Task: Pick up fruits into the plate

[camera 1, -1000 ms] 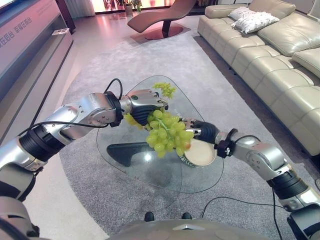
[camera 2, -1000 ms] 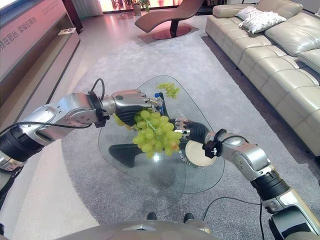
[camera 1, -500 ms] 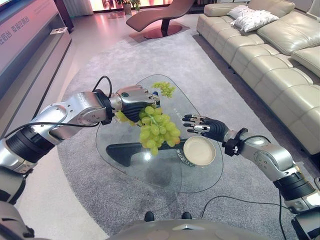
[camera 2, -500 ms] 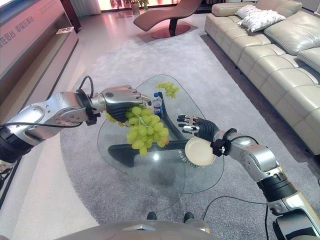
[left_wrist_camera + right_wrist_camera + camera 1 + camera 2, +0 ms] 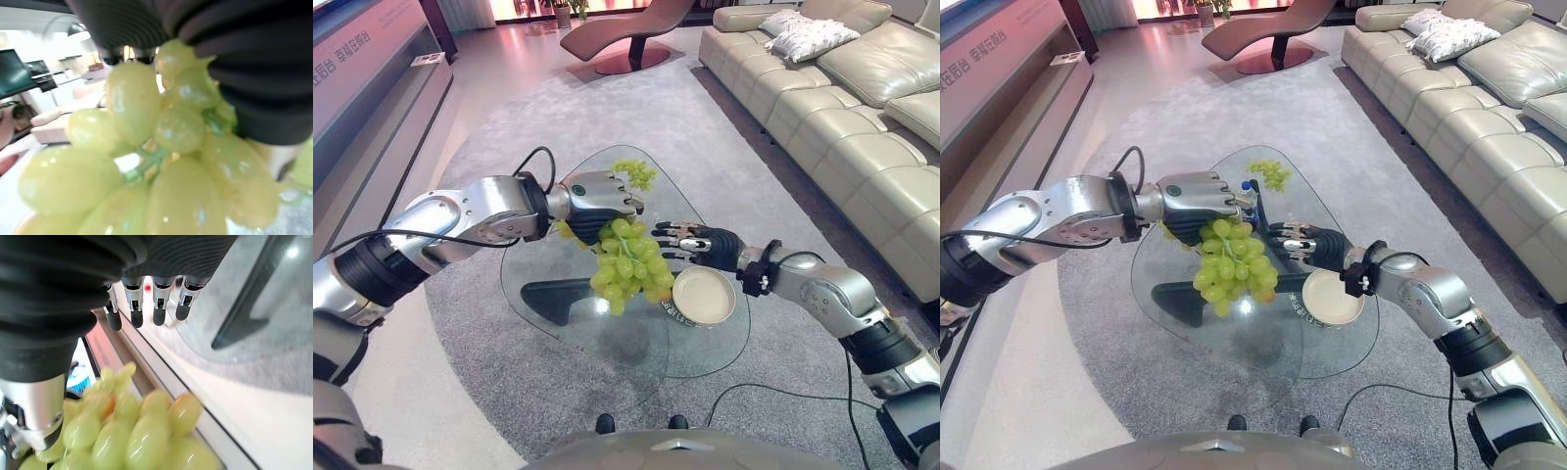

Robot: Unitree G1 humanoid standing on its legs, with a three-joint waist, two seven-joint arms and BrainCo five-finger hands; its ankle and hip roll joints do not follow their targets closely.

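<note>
My left hand (image 5: 597,196) is shut on the stem of a large bunch of green grapes (image 5: 628,264), which hangs above the glass table (image 5: 617,333), just left of the cream plate (image 5: 704,296). The grapes (image 5: 161,161) crowd the left wrist view. My right hand (image 5: 697,242) is open, fingers straight, held level right beside the bunch and above the plate's far edge. Its fingers (image 5: 146,303) reach out over the grapes (image 5: 137,431) in the right wrist view. A second small grape bunch (image 5: 634,173) lies at the table's far end.
A small water bottle (image 5: 1248,196) stands on the table behind the left hand. The table has a dark base (image 5: 558,294) under the glass and sits on a grey round rug. A beige sofa (image 5: 842,127) runs along the right; a lounge chair (image 5: 626,39) is far back.
The left hand has carried the grape bunch right, toward the plate. The right hand moved left and up, closing in beside the bunch.
</note>
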